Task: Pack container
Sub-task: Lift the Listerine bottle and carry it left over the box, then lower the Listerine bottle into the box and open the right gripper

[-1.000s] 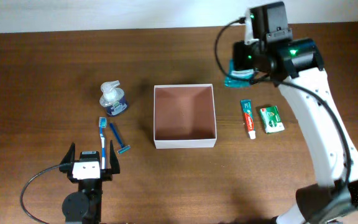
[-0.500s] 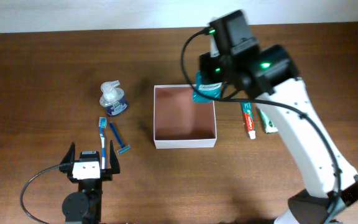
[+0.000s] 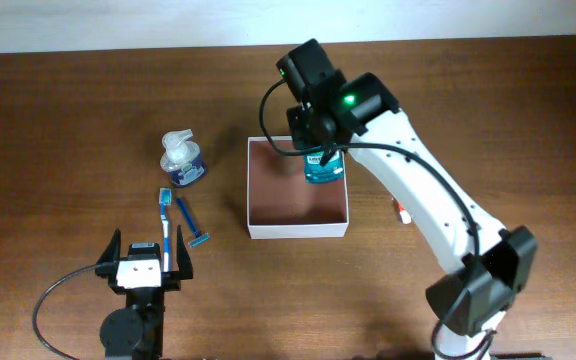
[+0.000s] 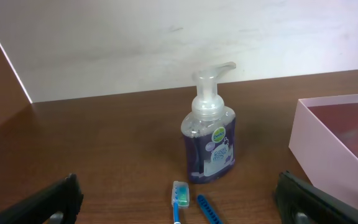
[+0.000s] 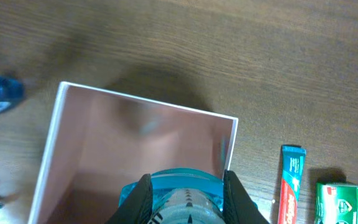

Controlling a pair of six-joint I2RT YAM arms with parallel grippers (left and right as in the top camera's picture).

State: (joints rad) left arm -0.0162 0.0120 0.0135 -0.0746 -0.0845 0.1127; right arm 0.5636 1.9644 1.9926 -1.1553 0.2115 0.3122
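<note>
The container [image 3: 298,229] is a square shallow white box with a reddish-brown inside, at mid-table; it also shows in the right wrist view [image 5: 51,149] and the left wrist view [image 4: 328,134]. My right gripper [image 3: 318,158] is shut on a teal bottle [image 3: 320,170] and holds it above the box's far right part; the bottle fills the bottom of the right wrist view [image 5: 173,196]. My left gripper [image 3: 148,268] is open and empty near the front left, in front of a blue toothbrush [image 3: 166,225] and a blue razor [image 3: 191,224].
A blue soap pump bottle [image 3: 181,160] stands left of the box, also in the left wrist view [image 4: 209,138]. A red-and-white toothpaste tube [image 5: 289,186] and a green packet [image 5: 337,202] lie right of the box, mostly hidden under my right arm in the overhead view.
My right arm has swung left with the teal bottle, from right of the box to above its far right part. The left arm has not moved.
</note>
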